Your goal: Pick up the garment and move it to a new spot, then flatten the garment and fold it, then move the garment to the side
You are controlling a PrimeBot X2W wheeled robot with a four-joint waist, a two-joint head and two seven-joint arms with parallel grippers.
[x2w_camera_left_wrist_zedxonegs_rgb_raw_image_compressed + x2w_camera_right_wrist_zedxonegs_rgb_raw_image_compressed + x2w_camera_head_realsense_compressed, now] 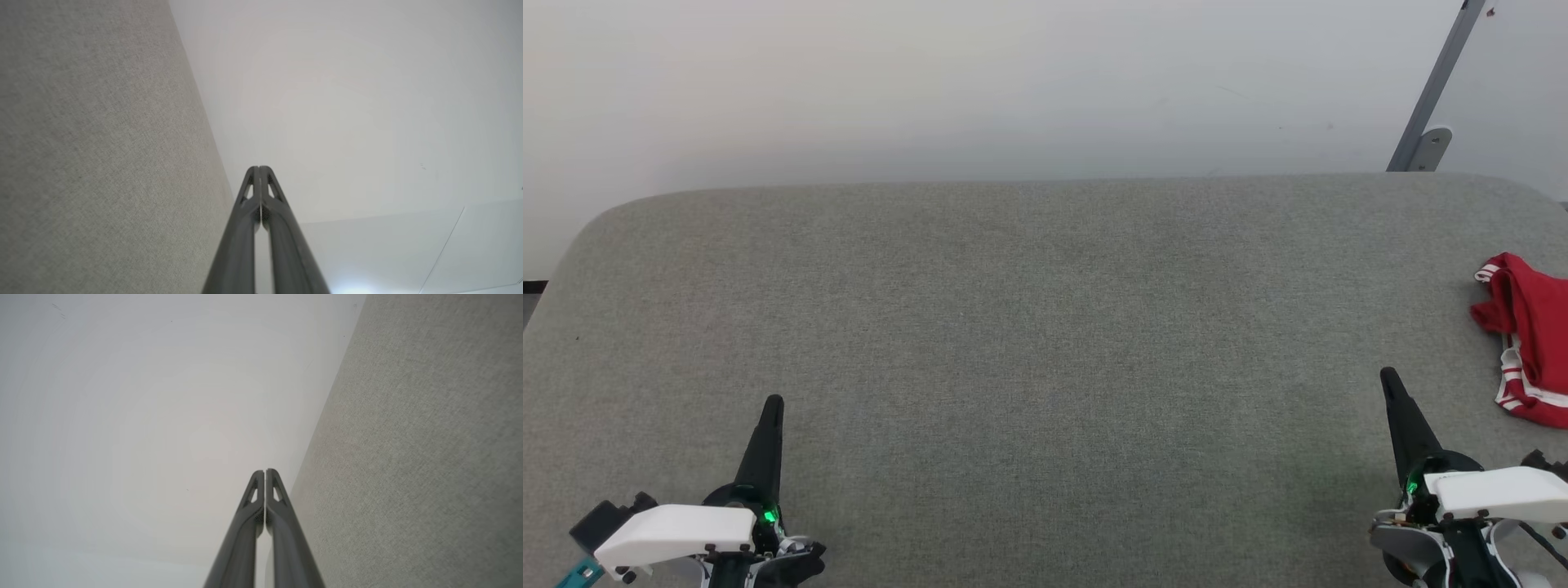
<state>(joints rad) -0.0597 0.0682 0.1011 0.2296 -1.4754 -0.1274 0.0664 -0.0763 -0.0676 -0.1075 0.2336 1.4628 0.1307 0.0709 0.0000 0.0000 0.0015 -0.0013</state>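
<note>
So, nearest first: the left gripper (773,403) is seen at the lower left of the head view, white housing at the bottom edge, a small green light lit beside it, and the two dark fingers pressed together into one spike pointing up the view. Nothing is clamped between them. Same deal at the lower right, where the right gripper (1387,375) is clenched on nothing too, leaning slightly leftward. In the left wrist view the fingers (241,232) are shown meeting at the tips, grey fabric on one side and pale wall on the other. The right wrist view is the mirrored version, fingers (286,531) closed tip to tip.

Both grippers are placed over the table (1029,327), which is covered in grey felt-like cloth and has rounded far corners. It isn't touched by them.

The garment (1531,327) is bunched up at the table's right edge, a bit beyond the right gripper and off to its right, clear of it. Red cloth with white-striped trim can be made out; part is cut off by the frame.

Past the far edge a plain pale wall (931,82) is seen, and at the upper right a slanted grey metal strut (1436,82) with a rounded bracket at its foot.
</note>
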